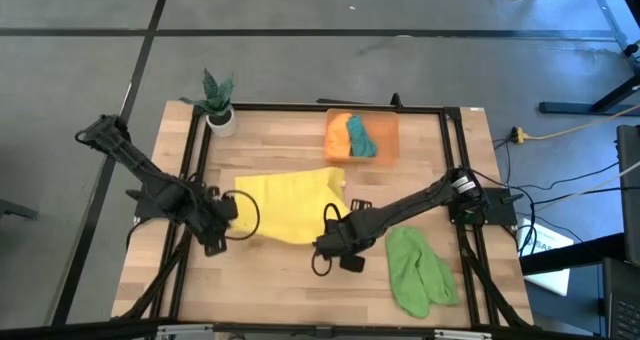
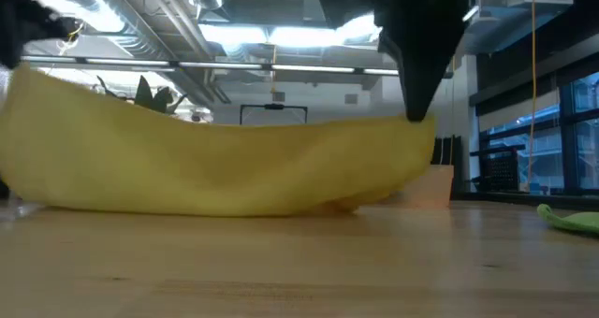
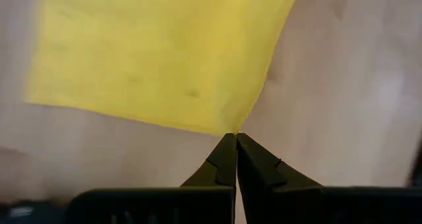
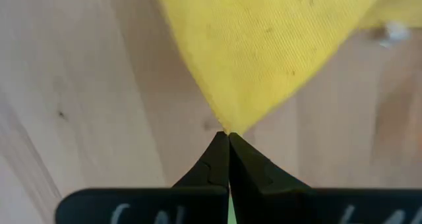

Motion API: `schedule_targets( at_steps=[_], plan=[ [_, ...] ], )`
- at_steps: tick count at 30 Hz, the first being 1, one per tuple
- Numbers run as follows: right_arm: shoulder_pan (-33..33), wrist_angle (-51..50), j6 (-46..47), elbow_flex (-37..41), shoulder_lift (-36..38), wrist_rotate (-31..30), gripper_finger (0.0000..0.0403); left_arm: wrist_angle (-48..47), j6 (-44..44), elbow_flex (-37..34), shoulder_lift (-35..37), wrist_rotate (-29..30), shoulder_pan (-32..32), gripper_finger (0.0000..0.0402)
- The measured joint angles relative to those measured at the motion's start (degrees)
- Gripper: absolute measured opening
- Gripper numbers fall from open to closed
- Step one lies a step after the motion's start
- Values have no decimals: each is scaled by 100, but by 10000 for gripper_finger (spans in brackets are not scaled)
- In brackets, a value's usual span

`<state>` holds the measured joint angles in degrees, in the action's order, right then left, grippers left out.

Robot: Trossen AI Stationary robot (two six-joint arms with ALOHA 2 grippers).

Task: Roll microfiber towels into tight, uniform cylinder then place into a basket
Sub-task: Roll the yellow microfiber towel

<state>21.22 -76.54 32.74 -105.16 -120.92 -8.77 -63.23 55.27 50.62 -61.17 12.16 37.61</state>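
Left gripper (image 3: 235,137) and right gripper (image 4: 228,136) each pinch closed on a yellow towel (image 1: 288,204) corner; it spans left-right between them.

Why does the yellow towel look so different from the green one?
The yellow towel is stretched out, pinched at two corners by the left gripper and right gripper; the green towel lies crumpled and untouched. Yellow sits mid-table, green near the right front. Both are still unrolled.

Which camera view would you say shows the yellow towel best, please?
The high view: the whole yellow towel lies between both arms. The low view shows only its lifted edge; each wrist view shows just one pinched corner.
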Motion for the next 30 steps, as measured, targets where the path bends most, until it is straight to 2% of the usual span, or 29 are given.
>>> schedule_targets(
  at_steps=[4,7,17,21,26,30],
  plan=[
    [94,272,2,178,0,73,0,727,372,-504,0,-277,301,0],
    [120,358,-23,172,4,-10,0,1013,548,-724,-1,-254,421,0],
    [-395,279,-302,172,4,-1007,0,956,740,-777,-2,804,164,0],
    [-690,261,-345,170,4,-1143,0,442,972,-777,0,985,-69,0],
    [-982,259,-489,170,4,-1721,0,-589,1672,-777,0,1258,-313,0],
    [-1276,322,-641,199,4,-1810,0,-826,1774,-779,0,1373,-516,0]
  ],
)
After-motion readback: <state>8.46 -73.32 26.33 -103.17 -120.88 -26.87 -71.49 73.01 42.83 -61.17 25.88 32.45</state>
